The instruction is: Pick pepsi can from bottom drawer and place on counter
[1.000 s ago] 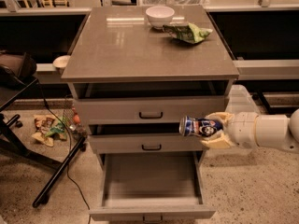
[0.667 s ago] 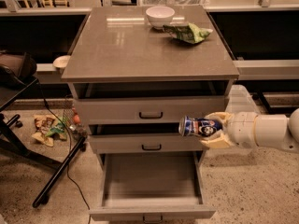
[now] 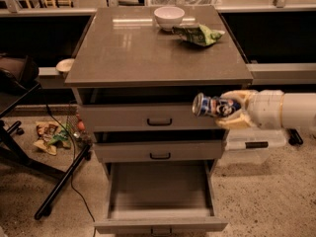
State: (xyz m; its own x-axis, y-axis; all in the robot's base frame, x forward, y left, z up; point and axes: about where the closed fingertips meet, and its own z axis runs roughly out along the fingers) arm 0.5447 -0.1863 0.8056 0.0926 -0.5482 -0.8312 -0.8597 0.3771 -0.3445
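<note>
Though raised since a second ago from middle-drawer height to top-drawer height, found can (image 3: 210,105) lying sideways in clenched claw (image 3: 228,109), at cabinet's right front and below bench (image 3: 148,48) edge. Noted bottom drawer (image 3: 160,189) open, empty; judged further lift necessary before placing.

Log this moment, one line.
gripper at cabinet right edge, shut on dark blue pepsi can, held sideways | grey bottom drawer open | glossy grey-brown counter: can not placed
</note>
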